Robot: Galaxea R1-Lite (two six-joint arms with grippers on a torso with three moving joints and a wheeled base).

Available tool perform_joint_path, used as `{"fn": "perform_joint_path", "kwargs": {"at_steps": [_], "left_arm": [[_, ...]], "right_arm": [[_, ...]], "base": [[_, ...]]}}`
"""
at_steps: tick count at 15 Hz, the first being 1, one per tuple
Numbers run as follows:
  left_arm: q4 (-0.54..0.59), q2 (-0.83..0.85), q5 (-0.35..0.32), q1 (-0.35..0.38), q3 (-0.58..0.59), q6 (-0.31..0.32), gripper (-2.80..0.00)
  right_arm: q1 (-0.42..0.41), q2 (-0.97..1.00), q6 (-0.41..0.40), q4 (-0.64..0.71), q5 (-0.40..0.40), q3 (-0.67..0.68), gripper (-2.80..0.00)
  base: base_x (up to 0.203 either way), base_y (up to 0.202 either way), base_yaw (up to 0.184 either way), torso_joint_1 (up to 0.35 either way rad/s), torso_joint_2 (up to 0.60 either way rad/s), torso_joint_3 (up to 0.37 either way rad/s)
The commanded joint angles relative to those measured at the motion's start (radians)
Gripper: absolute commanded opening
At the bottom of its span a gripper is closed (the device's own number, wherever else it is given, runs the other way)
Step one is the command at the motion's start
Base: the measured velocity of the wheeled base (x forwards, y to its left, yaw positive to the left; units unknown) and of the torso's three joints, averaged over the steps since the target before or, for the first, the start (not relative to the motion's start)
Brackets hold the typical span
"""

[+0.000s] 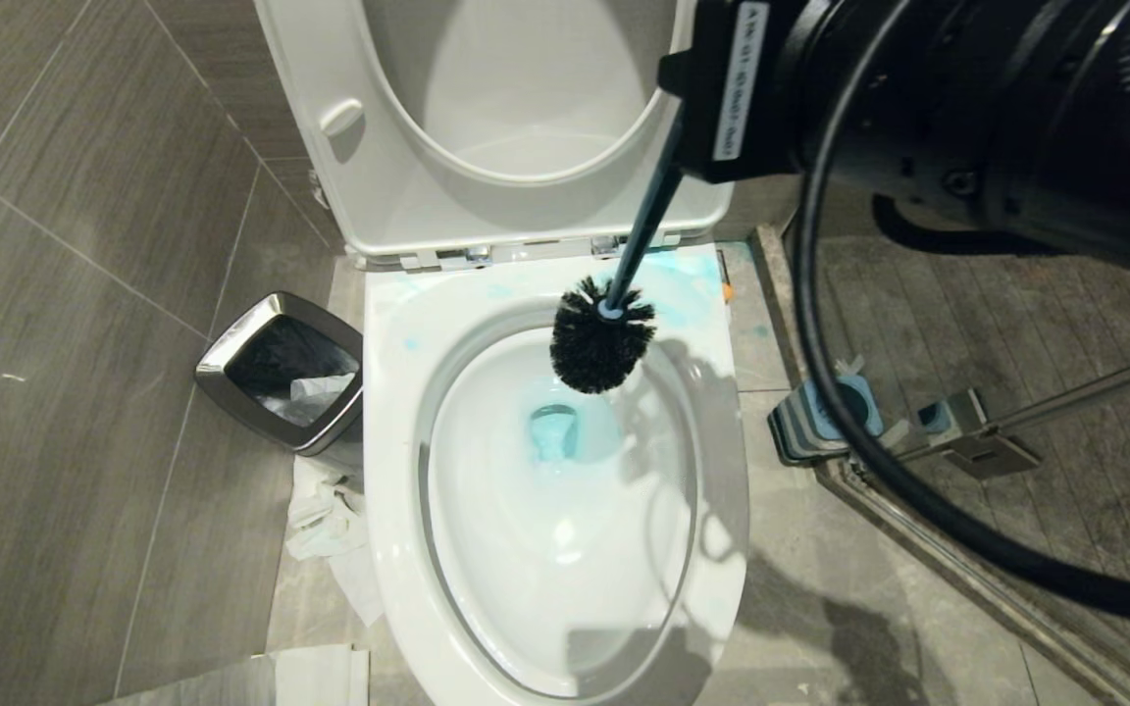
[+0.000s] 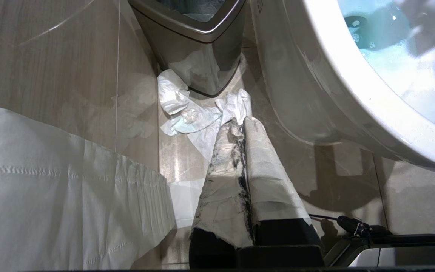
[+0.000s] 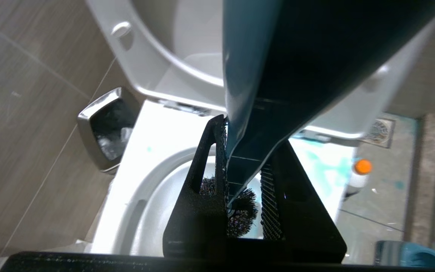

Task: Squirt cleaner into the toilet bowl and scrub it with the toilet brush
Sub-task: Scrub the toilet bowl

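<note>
We're holding the toilet brush (image 1: 602, 345) over the back of the toilet bowl (image 1: 565, 510), bristle head hanging just above the rim's inner edge, not yet down in the blue water.

Risks as we're reading them:
- Head is dangling close to the rear rim; if we're swinging it down off-line it could be smearing the seat deck, which already shows blue cleaner splashes, instead of going into the bowl.
- Handle is long and pinched high up, so any scrubbing load may be levering it and twisting it in the grip.
- Hard contact could be flicking liquid onto the floor.
- The cleaner (image 3: 360, 174) is standing on the floor just right of the toilet; a wide sweep could be knocking it.

Right gripper (image 3: 243, 177): fingers (image 3: 202, 181) are clamping on the brush handle, only narrowly apart.

Left gripper (image 2: 243, 124): fingers are pressing together, empty, parked low beside the bowl near crumpled tissue (image 2: 187, 109) and the waste bin (image 2: 195, 45).
</note>
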Motion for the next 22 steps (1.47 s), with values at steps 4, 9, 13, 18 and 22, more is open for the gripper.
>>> {"fn": "perform_joint_path", "kwargs": {"at_steps": [4,9,13,18,22], "left_arm": [[-0.001,0.001,0.000,0.000,0.000,0.000,-2.80],[-0.001,0.001,0.000,0.000,0.000,0.000,-2.80],[-0.001,0.001,0.000,0.000,0.000,0.000,-2.80],[-0.001,0.001,0.000,0.000,0.000,0.000,-2.80],[-0.001,0.001,0.000,0.000,0.000,0.001,-2.80]], "right_arm": [[-0.011,0.206,0.060,-0.028,-0.003,-0.023,-2.80],[-0.123,0.345,0.071,-0.098,0.018,-0.037,-2.80],[-0.169,0.470,0.063,-0.165,0.047,-0.100,-2.80],[-0.188,0.632,0.063,-0.167,0.052,-0.230,-2.80],[-0.207,0.696,0.052,-0.167,0.048,-0.286,-2.80]], "base": [[0.000,0.000,0.000,0.000,0.00,0.000],[0.000,0.000,0.000,0.000,0.00,0.000],[0.000,0.000,0.000,0.000,0.00,0.000],[0.000,0.000,0.000,0.000,0.00,0.000],[0.000,0.000,0.000,0.000,0.00,0.000]]}}
